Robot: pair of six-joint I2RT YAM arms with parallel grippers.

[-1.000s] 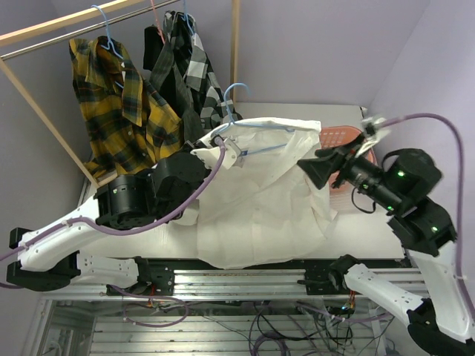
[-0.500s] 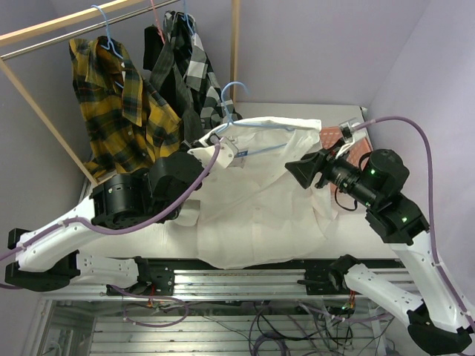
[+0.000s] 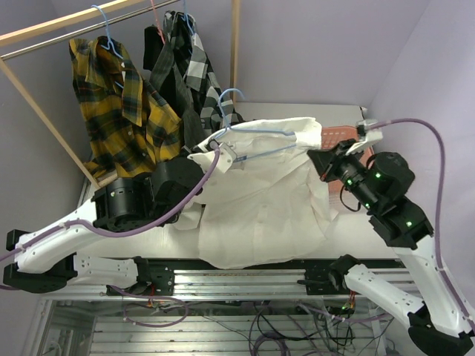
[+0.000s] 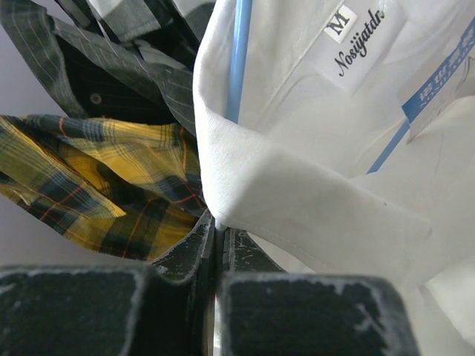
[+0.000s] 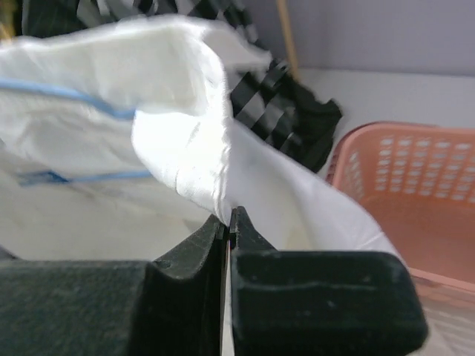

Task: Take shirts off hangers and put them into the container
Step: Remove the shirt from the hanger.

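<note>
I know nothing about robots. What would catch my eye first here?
A big white shirt on a blue hanger fills the middle. The left claw pinches its collar; the right claw pinches its edge beside a pink basket. A yellow plaid shirt hangs back left.

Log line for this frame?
left gripper: shut on white shirt | right gripper: shut on white shirt | hanger: inside white shirt

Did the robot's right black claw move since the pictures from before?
Yes. The right gripper slid right, closer to the salmon-pink plastic lattice basket, and shut on the plain white fabric shirt.
</note>
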